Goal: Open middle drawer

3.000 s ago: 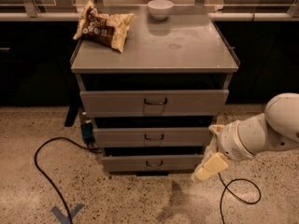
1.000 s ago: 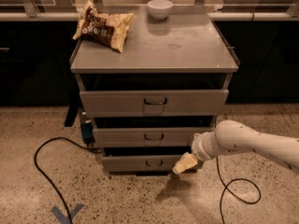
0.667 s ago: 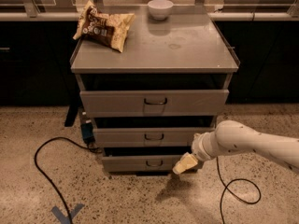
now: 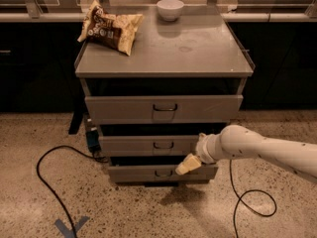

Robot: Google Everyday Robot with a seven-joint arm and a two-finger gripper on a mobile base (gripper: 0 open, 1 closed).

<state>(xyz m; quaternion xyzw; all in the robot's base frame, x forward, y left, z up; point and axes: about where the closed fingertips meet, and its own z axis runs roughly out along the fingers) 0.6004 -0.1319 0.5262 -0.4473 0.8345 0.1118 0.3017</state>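
The grey metal cabinet has three drawers. The middle drawer has a low grey front with a small dark wire handle at its centre, and it stands slightly out from the cabinet. My gripper is cream-coloured, on a white arm that reaches in from the right. It sits below and to the right of the middle drawer's handle, in front of the bottom drawer. It holds nothing that I can see. The taller top drawer is above.
A chip bag and a white bowl lie on the cabinet top. A black cable loops on the floor at left, another cable at right. A blue tape mark is on the floor.
The arm has swung left from the right side toward the cabinet front. Over the last second the gripper rose slightly up and left toward the middle drawer.
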